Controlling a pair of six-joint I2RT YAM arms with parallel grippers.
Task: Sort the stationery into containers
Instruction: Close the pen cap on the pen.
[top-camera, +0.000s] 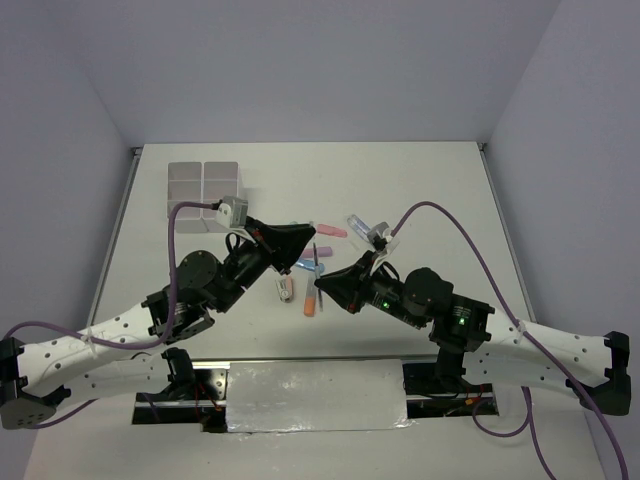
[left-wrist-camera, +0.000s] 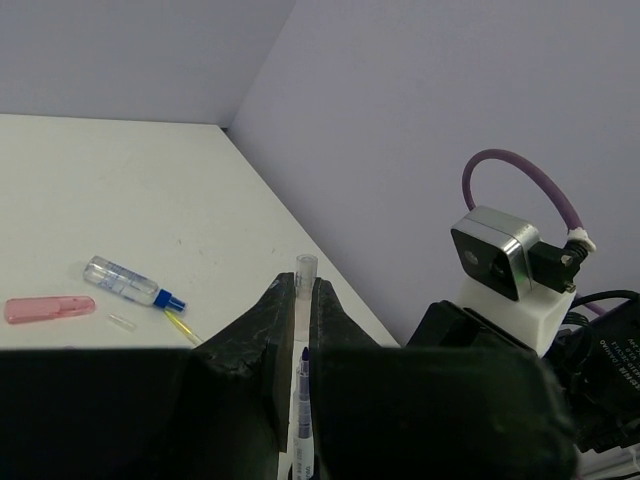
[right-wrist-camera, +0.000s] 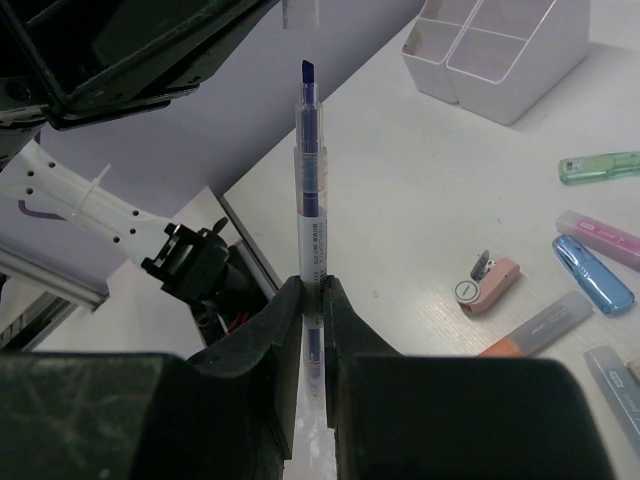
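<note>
Gripping, right side: right gripper (right-wrist-camera: 312, 290) clenched on the lower barrel of a clear-barrelled pen (right-wrist-camera: 310, 180), dark blue tip bare and pointing away from the fingers.
Gripping, left side: left gripper (left-wrist-camera: 298, 285) clenched on a clear cap (left-wrist-camera: 305, 266), one end poking out past the fingertips.
Cap to tip: in line on the pen's long axis, just beyond the tip, apart and not touching.
Pen axis: running straight from one gripper to the other, held up off the table (top-camera: 430, 180) near its middle.
Judged step: capping or uncapping, cannot tell which. Either way the travel is along that one axis, and a sideways offset would likely miss the tip.
Containers (top-camera: 205, 180): translucent white block of square compartments, far left of the table, well apart from both grippers, left arm nearer.
Contents: nothing seen in the compartments that show.
Loose stationery: green stick (right-wrist-camera: 600, 166), pink stick (right-wrist-camera: 605, 238), blue stick (right-wrist-camera: 592, 272), orange-capped stick (right-wrist-camera: 535, 325), blue-tipped clear pen (left-wrist-camera: 130, 282), all lying flat on the table outside the block.
</note>
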